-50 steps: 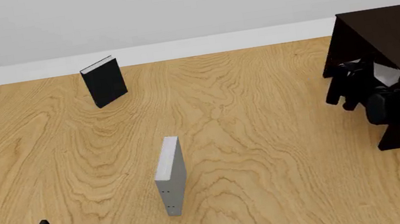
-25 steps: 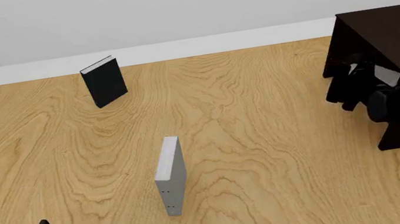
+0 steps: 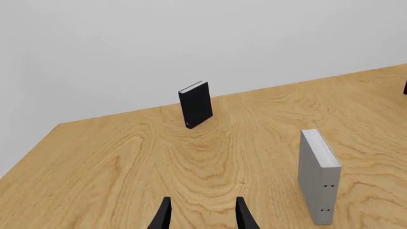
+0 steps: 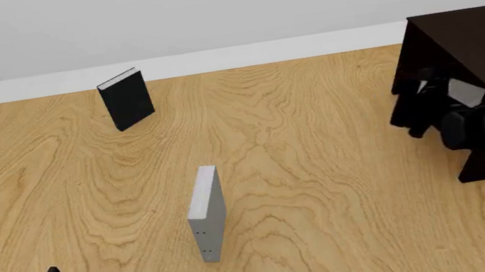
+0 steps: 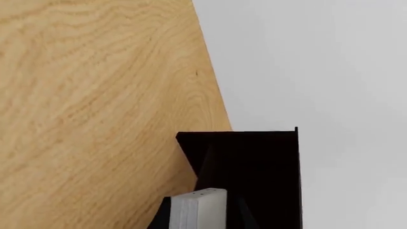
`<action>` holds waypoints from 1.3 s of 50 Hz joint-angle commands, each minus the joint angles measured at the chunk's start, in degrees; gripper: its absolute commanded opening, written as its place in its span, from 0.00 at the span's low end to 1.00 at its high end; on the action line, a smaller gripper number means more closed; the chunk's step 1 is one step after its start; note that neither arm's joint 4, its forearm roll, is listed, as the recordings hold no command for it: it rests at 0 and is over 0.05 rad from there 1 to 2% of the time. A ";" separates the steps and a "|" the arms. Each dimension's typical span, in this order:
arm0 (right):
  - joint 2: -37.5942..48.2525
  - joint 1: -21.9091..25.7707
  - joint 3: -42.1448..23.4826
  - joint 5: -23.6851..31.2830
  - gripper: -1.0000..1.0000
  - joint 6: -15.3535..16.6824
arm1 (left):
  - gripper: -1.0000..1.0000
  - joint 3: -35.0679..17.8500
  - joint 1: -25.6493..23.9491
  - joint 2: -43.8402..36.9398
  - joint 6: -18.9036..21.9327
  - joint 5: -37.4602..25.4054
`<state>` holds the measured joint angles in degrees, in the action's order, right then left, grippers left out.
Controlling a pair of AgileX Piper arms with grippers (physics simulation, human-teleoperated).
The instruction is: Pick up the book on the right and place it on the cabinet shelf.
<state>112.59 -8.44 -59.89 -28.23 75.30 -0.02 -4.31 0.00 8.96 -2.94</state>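
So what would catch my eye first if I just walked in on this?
Probably the big dark cabinet at the table's right edge, where the right end effector holds a light grey book at its opening. Next, two books standing upright: a grey one mid-table and a black one farther back left.

Light grey book (image 5: 198,210), white page edges, at the dark cabinet's (image 4: 475,50) opening, right of frame; shelf itself hidden.

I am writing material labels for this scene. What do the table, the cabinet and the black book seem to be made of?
Table: light wood, matte, wavy grain visible. Cabinet: very dark, probably stained wood; no grain shows. Black book: plain matte hard cover, white page edges, likely paper.
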 commanded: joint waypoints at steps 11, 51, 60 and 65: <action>0.04 2.46 0.31 -0.51 1.00 -0.81 | 1.00 0.00 0.16 0.00 0.01 0.02; -0.04 4.80 -1.01 0.02 1.00 -2.00 | 1.00 0.01 4.50 0.00 -1.31 -1.99; -0.01 4.66 -1.44 0.13 1.00 -2.21 | 1.00 0.01 5.69 0.00 -1.90 -2.68; -0.06 4.57 -1.45 -0.05 1.00 -2.24 | 1.00 0.01 5.32 0.00 -1.67 -2.33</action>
<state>112.55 -3.85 -61.09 -28.18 73.23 -0.01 0.65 -0.01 7.29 -5.01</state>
